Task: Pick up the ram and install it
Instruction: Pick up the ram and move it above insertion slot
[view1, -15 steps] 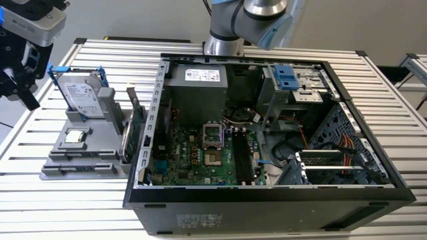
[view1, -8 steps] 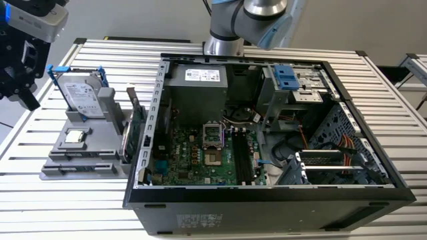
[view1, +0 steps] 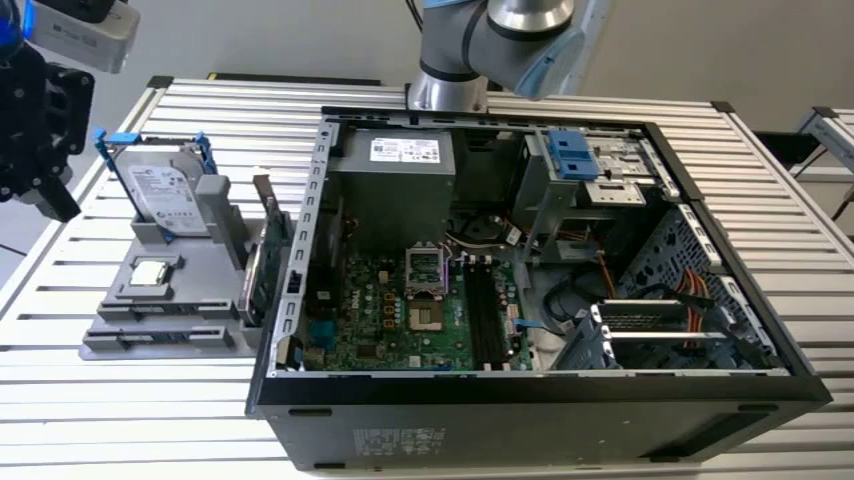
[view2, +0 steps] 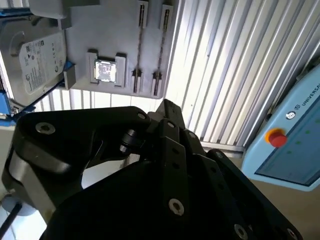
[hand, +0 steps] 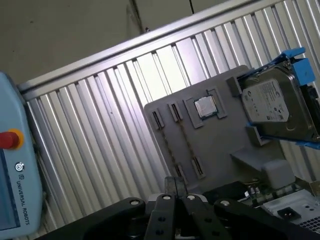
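First wrist view is showing the tool (hand: 175, 184), tips pressed together, aiming at the holder (hand: 220, 145) (ram (hand: 185, 142) apparently edge-on there); descending unopened is risking striking it.

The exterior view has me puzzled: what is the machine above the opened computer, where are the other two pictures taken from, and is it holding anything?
That is a robot arm, rising behind the open computer case on a slatted metal table. Both wrist views come from cameras riding near its black fingers, which are closed and hold nothing. Past them you see a grey holder carrying a hard drive in a blue frame and a small square processor chip.
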